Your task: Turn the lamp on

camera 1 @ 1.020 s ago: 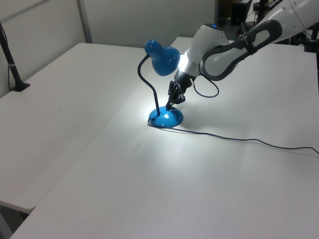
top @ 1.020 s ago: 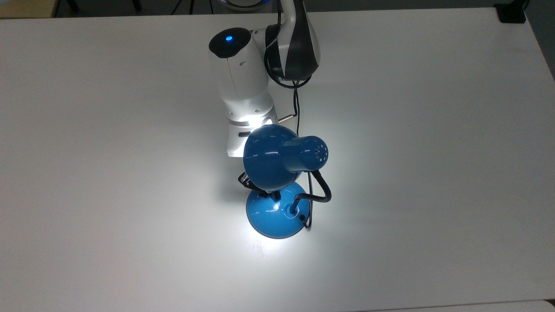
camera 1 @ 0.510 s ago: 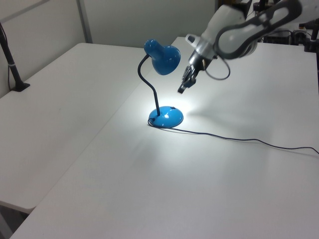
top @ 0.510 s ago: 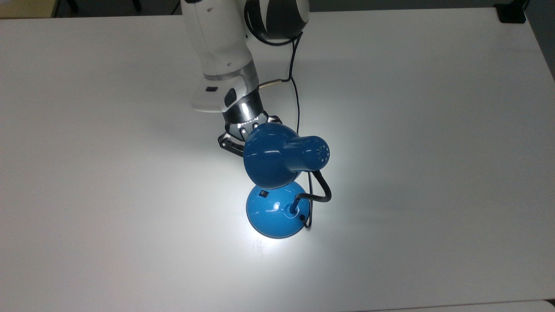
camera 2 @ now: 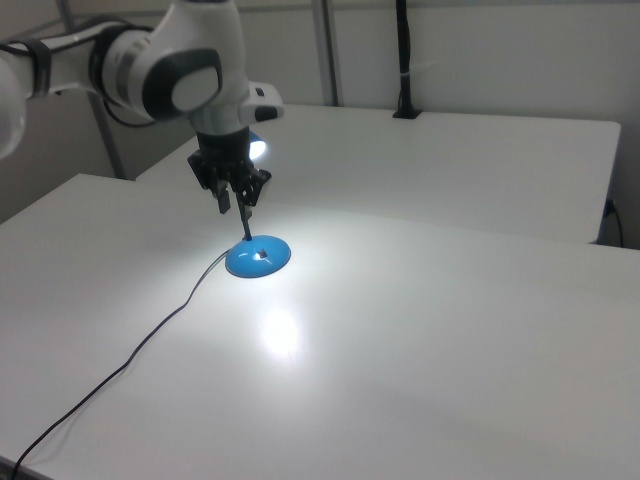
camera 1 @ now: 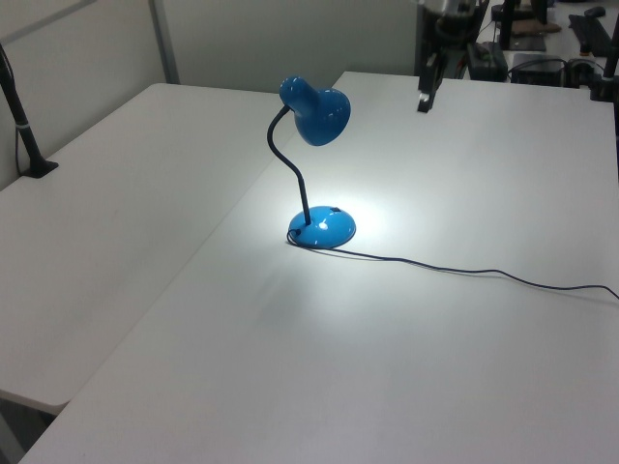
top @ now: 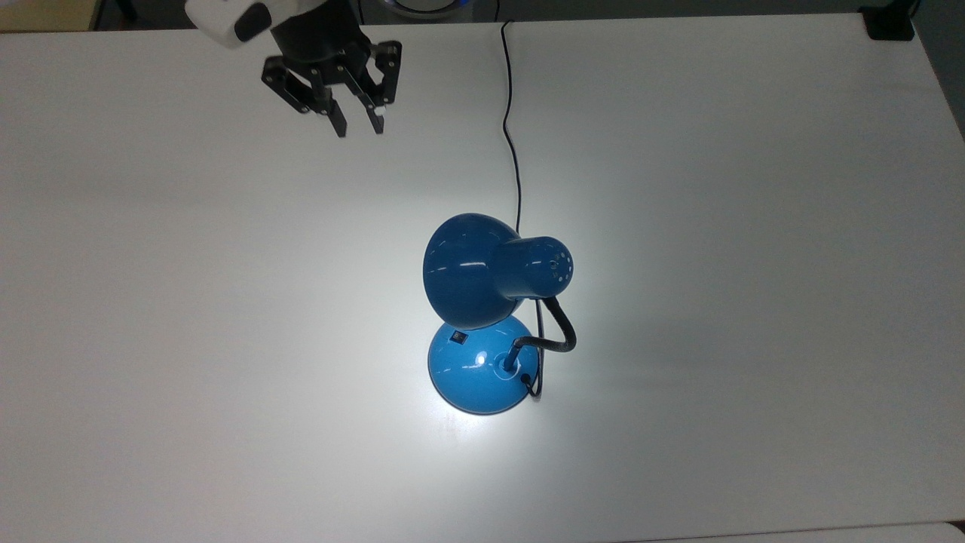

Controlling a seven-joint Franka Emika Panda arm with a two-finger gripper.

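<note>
Lamplight pools bright on the white table (top: 151, 339) around the blue desk lamp (top: 490, 279), which stands near the table's middle in the top view, its domed base (top: 482, 373) at the heart of the glow. Small and black, the switch (top: 457, 337) sits on the base just under the rim of the bell-shaped shade (top: 467, 271), and a black gooseneck (top: 562, 332) curves up from the base to carry that shade. Beyond the lamp, its thin black cord (top: 511, 121) trails away across the table toward the far edge. Farther still from the lamp, well apart from it and raised above the table, hangs the gripper (top: 359, 124), black fingers (top: 338, 121) spread a little way with a clear gap between them and nothing held. Judging by the glow, the lamp looks already lit, so the task seems done and the sensible step is simply to keep the arm away. Doing that well means moving clear of the shade and cord, since a snag on either could tip the lamp or drag it.
</note>
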